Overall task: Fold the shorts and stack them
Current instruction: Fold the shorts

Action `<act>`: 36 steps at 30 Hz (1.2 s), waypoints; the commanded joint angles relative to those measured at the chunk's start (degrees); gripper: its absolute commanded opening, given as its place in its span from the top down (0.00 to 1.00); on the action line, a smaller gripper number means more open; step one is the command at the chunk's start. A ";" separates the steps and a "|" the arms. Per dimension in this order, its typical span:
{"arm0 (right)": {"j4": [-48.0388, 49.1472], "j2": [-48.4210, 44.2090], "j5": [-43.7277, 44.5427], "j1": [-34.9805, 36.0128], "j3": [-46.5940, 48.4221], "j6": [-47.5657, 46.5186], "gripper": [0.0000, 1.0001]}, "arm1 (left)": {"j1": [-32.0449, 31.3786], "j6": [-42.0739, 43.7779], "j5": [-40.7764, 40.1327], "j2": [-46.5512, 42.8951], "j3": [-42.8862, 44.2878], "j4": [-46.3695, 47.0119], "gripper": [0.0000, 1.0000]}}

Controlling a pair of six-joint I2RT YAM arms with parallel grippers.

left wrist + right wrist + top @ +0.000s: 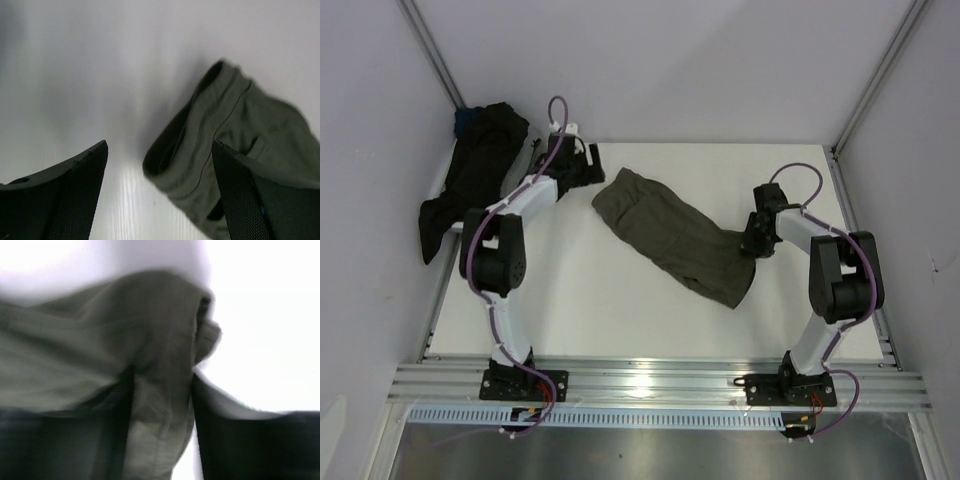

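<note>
At the table's far left corner: black shorts, bunched in a heap, with one part hanging over the edge (white marks too small to make out, waist and legs not separable).

Mid-table: olive shorts, lying fairly flat. The long axis runs on a diagonal, from the far-left end by the left gripper to the near-right end by the right gripper. The near-right end is the wider one. You cannot tell from above which end is the waist.

Left gripper: fingers spread wide, holding nothing, set at the far-left end of the olive shorts. Its wrist view shows an open, banded edge of the cloth lying between the fingers, closer to the right one, which cuts off the cloth's lower part.

Right gripper: at the near-right end of the olive shorts, where its own body hides the tips from above. Its wrist view is heavily blurred. A ridge of olive cloth stands between the two dark fingers and fills the gap (whether it is pinched or lying slack there, you cannot tell).

The two pairs lie well apart, unstacked.
</note>
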 commanded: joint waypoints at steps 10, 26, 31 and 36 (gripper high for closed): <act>-2.47 -8.44 8.57 1.01 5.53 2.76 0.26 | -1.72 -13.45 -3.87 -18.44 -29.44 12.80 0.08; 13.18 -6.28 0.67 19.73 6.22 9.10 1.00 | -0.84 -20.58 6.41 -9.84 -29.81 29.77 0.01; 13.88 3.20 0.67 24.75 12.63 9.01 1.00 | -0.75 -22.43 6.94 -6.59 -30.33 33.55 0.01; 14.14 9.90 -0.21 27.12 19.41 9.45 1.00 | -0.75 -24.44 5.98 -5.53 -32.53 38.03 0.01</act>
